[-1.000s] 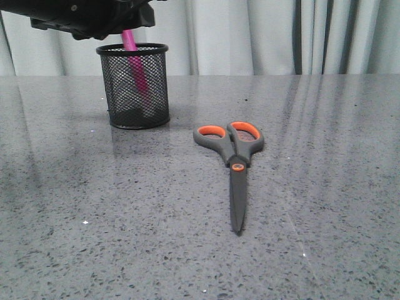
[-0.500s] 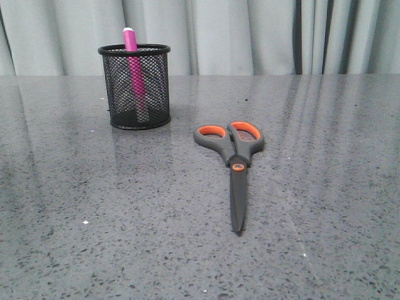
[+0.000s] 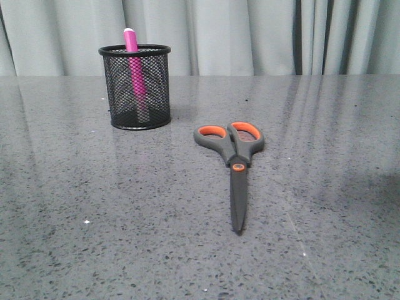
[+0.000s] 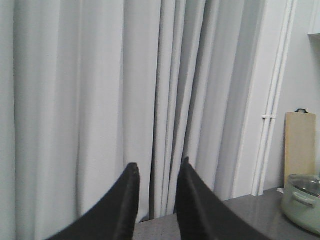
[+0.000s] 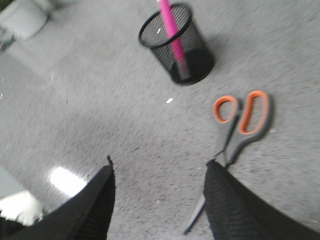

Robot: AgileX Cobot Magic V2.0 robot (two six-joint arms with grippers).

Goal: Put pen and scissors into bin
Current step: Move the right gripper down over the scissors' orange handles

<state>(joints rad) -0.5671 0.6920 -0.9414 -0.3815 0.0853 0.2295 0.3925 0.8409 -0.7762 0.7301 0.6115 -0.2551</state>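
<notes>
Pen [image 3: 132, 62] stands near-upright inside the bin [image 3: 136, 87], whitish tip poking above the black rim. Bin sits on the grey speckled counter [image 3: 125, 212], back left in the front view, close to the curtain [image 3: 250, 37]. Scissors [image 3: 233, 159] lie flat on the counter, well apart from the bin, to its right and nearer the camera; blades closed, tips pointing toward the camera, orange-lined loops toward the curtain. Neither arm shows in the front view.

Left gripper [image 4: 157, 172] is raised and faces the curtain; jaws a narrow gap apart, nothing between them. A pale green lidded pot [image 4: 302, 200] and a wooden board [image 4: 300, 145] sit at the edge of that view.

Right gripper [image 5: 159, 167] hangs above the counter with jaws spread wide and empty; scissors and bin with pen both visible below it, view blurred.
</notes>
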